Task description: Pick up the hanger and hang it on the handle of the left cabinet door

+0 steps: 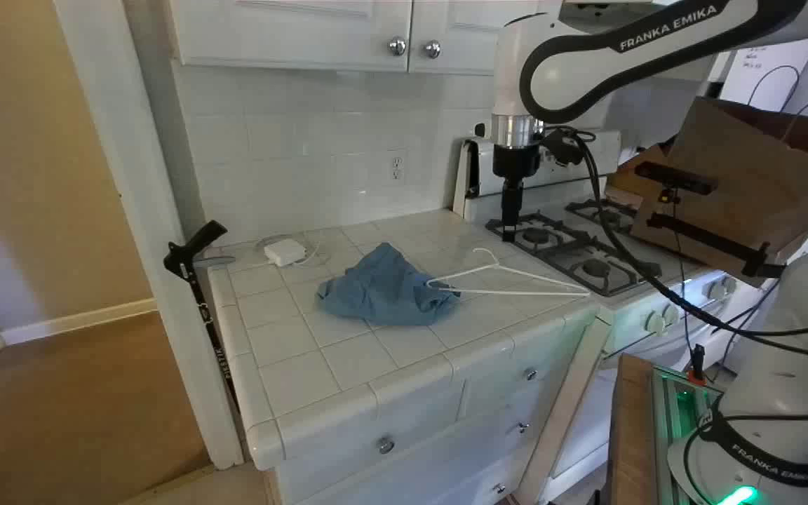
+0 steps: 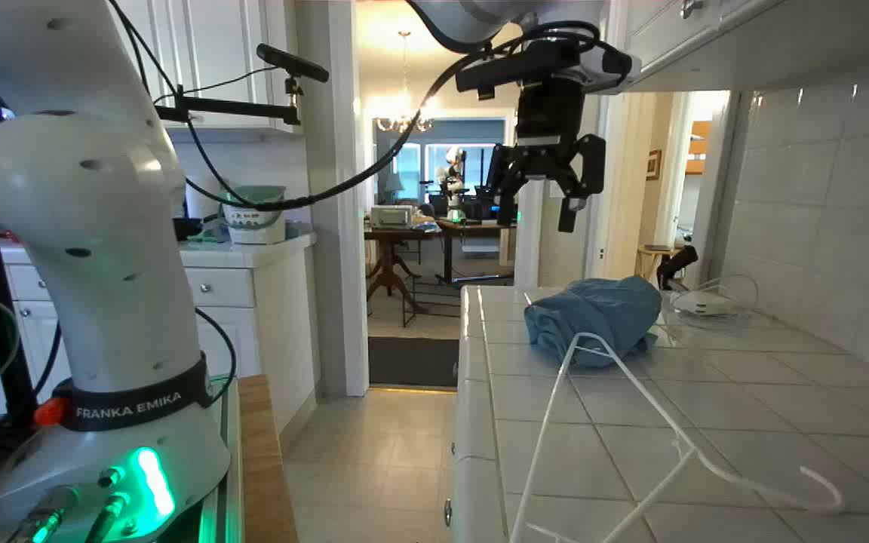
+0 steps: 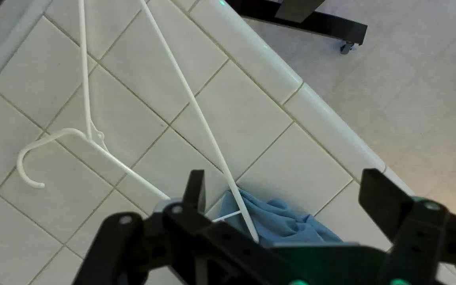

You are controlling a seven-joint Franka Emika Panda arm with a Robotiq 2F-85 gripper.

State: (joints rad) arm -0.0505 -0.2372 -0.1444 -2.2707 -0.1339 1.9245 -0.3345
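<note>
A white hanger [image 1: 516,292] lies on the tiled counter, one end on a blue cloth [image 1: 386,291]. The hanger also shows in an exterior view [image 2: 693,451] and in the wrist view [image 3: 191,96], hook to the left. My gripper [image 1: 509,235] is above the counter, near the stove side. It is open and empty, fingers pointing down, in an exterior view [image 2: 536,217]. In the wrist view the gripper [image 3: 285,190] has its fingers wide apart, with part of the cloth and a hanger end seen between them, below. The left upper cabinet door [image 1: 299,31] is shut and has a round knob [image 1: 397,46].
The right cabinet door has its own knob [image 1: 432,49]. A gas stove [image 1: 597,266] adjoins the counter, with a cardboard box [image 1: 741,175] over it. A white device [image 1: 285,251] with cables lies near the backsplash. A black cane [image 1: 200,294] leans at the counter's end.
</note>
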